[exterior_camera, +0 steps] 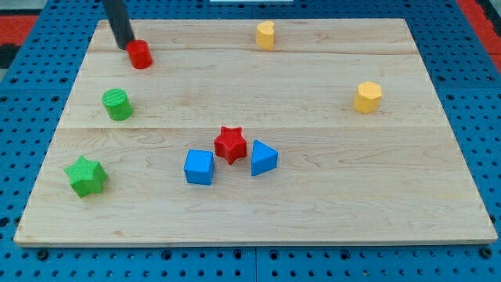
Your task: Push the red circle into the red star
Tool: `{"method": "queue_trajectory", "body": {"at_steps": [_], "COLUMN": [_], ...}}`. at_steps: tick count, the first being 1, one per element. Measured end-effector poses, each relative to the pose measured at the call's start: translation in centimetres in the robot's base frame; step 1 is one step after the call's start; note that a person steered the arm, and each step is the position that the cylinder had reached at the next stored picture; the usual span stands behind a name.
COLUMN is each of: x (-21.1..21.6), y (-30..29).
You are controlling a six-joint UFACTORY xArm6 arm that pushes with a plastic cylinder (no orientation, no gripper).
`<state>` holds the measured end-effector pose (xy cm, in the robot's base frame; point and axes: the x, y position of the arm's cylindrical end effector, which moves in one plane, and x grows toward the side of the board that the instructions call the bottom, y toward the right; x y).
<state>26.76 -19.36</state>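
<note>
The wooden board (313, 196) lies on a blue pegboard (23, 157). My rod comes in from the view's top left, and my tip (124, 45) sits on the board touching the upper-left side of the red circle (140, 55); it has no jaws and holds nothing, only presses. The red star (230, 144) lies well apart, toward the view's bottom right of the circle, wedged between a blue cube (199, 167) and a blue wedge (263, 157). So tip, circle and star fall roughly on one slanting line, the tip behind the circle, which suits a push down and to the right, I judge
</note>
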Motion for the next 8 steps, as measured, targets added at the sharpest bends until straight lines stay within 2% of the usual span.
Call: {"method": "queue_trajectory", "body": {"at_steps": [1,2,3,4,5,6,7,8], "x": [1.3,4.2,3.6,5.1,8.0,11.3,14.9,13.9], "y": [5.1,7.6,5.7,5.0,4.5,8.1,9.2,8.1]}}
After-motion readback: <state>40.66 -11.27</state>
